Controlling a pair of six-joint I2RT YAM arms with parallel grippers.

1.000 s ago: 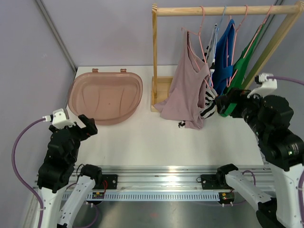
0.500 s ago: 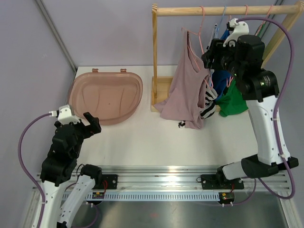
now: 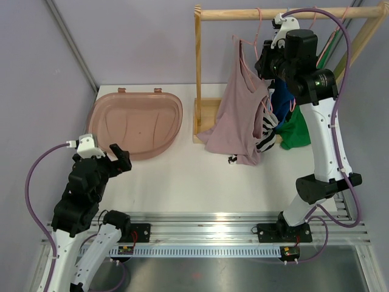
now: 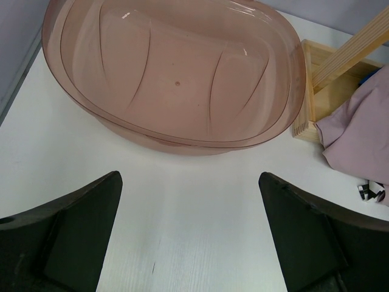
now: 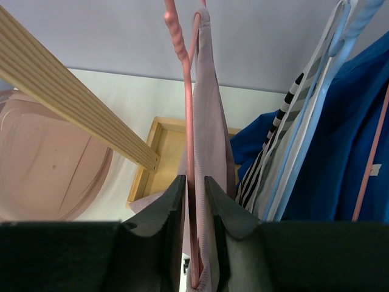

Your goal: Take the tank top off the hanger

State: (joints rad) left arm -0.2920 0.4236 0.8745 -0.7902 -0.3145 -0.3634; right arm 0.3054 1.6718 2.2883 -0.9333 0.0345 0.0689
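The mauve tank top (image 3: 240,118) hangs on a pink hanger (image 3: 258,36) at the left end of the wooden rack's rail (image 3: 243,13). My right gripper (image 3: 262,64) is raised to the garment's shoulder. In the right wrist view the gripper (image 5: 194,181) stands shut on the tank top's strap (image 5: 210,109) together with the pink hanger wire (image 5: 188,103). My left gripper (image 3: 119,158) hovers well above the table near the basin, open and holding nothing (image 4: 189,177). The tank top's hem (image 4: 358,128) shows at the right of the left wrist view.
A brown plastic basin (image 3: 97,115) lies on the table at the left. On the rack behind the tank top hang a striped garment (image 3: 265,137), a blue one (image 3: 285,85) and a green one (image 3: 298,132). The rack's upright post (image 3: 197,73) stands between basin and clothes.
My right arm rose from beside the green garment up to the tank top's shoulder, and its jaws closed on the strap and hanger. The left arm shifted slightly.
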